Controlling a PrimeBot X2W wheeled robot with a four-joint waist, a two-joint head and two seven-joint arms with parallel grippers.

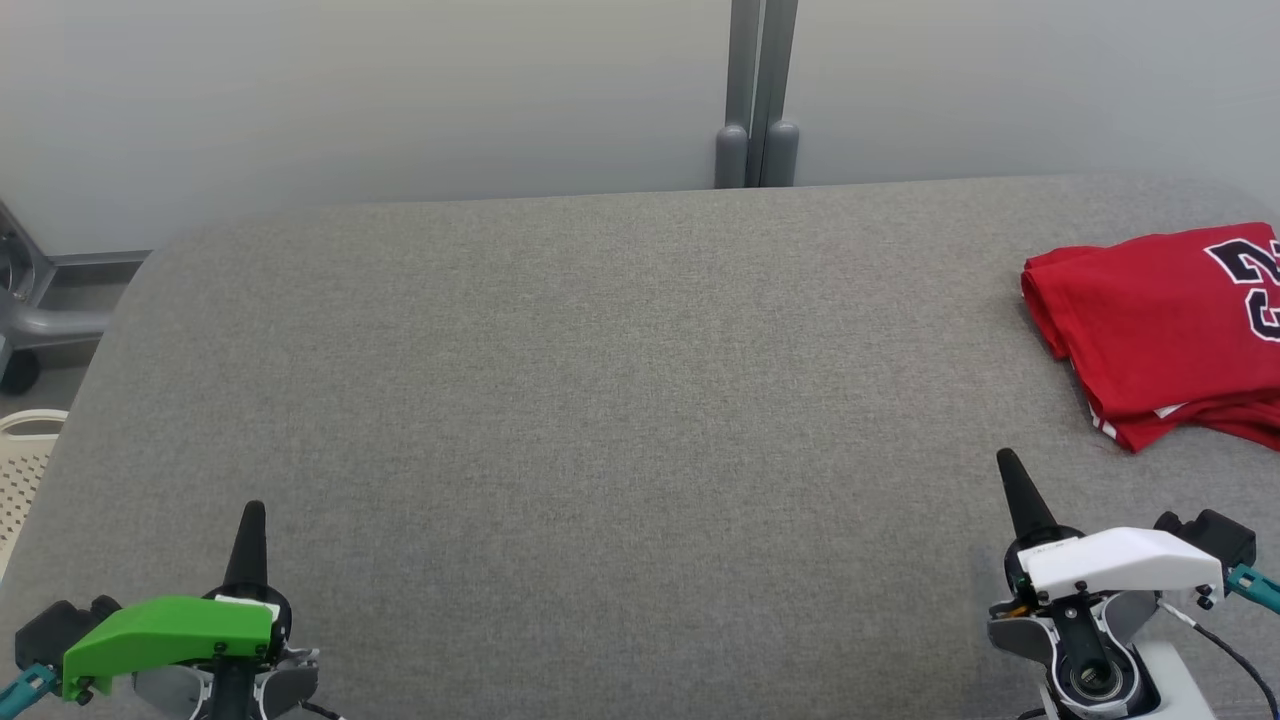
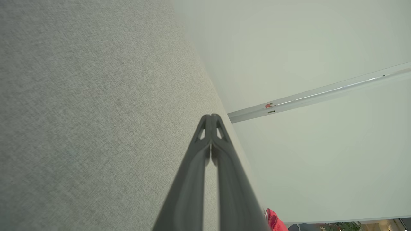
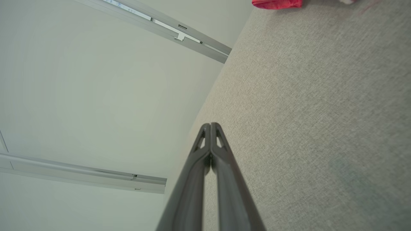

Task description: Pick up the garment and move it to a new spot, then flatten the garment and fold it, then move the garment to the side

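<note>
A red garment [image 1: 1160, 330] with a black-and-white number lies folded at the far right of the grey fabric table [image 1: 600, 400], partly cut off by the frame edge. A sliver of that garment [image 2: 274, 221] shows in the left wrist view, and another [image 3: 277, 4] at the top of the right wrist view. My left gripper [image 1: 250, 512], under a green cover, hovers above the table at the lower left, shut and empty. At the lower right, below the garment and apart from it, my right gripper [image 1: 1005, 462], under a white cover, is shut with nothing in it.
A pale wall with a grey vertical post [image 1: 758, 100] stands behind the table. A grey metal frame [image 1: 40, 300] and a cream perforated basket [image 1: 22, 470] sit off the table's left edge.
</note>
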